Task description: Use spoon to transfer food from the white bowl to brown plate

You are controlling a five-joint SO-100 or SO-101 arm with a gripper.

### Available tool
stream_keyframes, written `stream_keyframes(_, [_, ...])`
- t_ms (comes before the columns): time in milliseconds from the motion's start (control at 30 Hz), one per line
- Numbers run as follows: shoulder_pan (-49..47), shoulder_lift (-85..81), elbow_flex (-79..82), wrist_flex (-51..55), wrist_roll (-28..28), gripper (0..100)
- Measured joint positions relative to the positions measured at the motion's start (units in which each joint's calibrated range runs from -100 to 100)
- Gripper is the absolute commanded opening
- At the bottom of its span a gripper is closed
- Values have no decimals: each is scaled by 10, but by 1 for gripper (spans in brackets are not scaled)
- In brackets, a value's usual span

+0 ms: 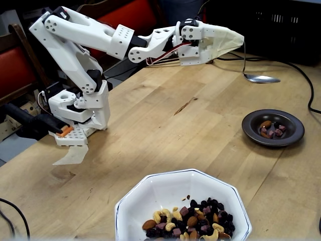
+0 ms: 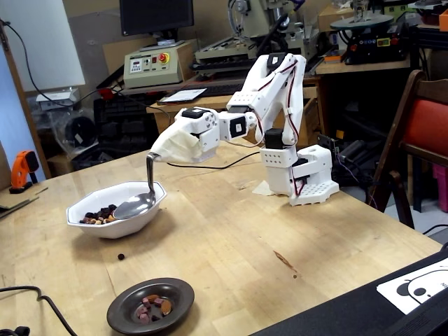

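My gripper (image 1: pixel 239 38) (image 2: pixel 154 156), wrapped in cream cloth, is shut on the top of the spoon's handle. The silver spoon (image 1: pixel 260 79) (image 2: pixel 134 206) hangs down with its bowl looking empty. In one fixed view it overlaps the right rim of the white bowl (image 2: pixel 98 227); in the other it hangs in the air beyond the brown plate (image 1: pixel 251 125), far from the white bowl (image 1: pixel 150 191). Food (image 1: pixel 193 223) (image 2: pixel 98 214) fills part of the white bowl. The brown plate (image 2: pixel 122 308) holds a few pieces of food (image 1: pixel 271 128) (image 2: pixel 155 306).
The arm's white base (image 1: pixel 80 115) (image 2: pixel 301 175) stands on the wooden table. One dark stray piece (image 2: pixel 121 257) lies on the table between bowl and plate. Black cables (image 1: pixel 307 88) (image 2: pixel 31 294) run along the table edges. A red chair (image 2: pixel 420 133) stands behind.
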Motion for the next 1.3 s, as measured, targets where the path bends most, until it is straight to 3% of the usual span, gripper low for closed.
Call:
stream_keyframes(500, [114, -160, 1, 190, -38, 2])
stream_keyframes(833, [155, -222, 90, 202, -40, 2])
stream_keyframes(1300, [161, -432, 210, 206, -40, 2])
